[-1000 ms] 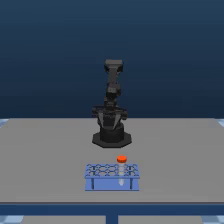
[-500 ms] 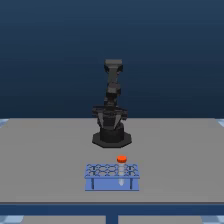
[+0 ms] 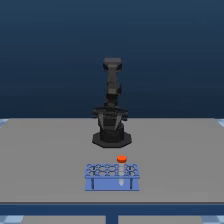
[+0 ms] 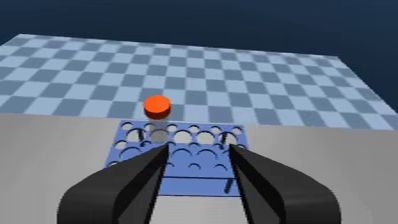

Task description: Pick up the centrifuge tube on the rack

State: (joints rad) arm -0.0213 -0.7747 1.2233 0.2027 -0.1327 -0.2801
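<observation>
Only the arm has moved slightly since earlier | centrifuge tube stands in rack hole | table around is open | gripper fingers spread, holding nothing

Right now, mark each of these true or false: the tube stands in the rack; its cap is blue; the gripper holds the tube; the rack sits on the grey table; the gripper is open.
1. The centrifuge tube stands in the rack: true.
2. Its cap is blue: false, it is orange-red.
3. The gripper holds the tube: false, nothing is between its fingers and the tube stands apart from them.
4. The rack sits on the grey table: true.
5. The gripper is open: true, a gap shows between the fingers.
</observation>
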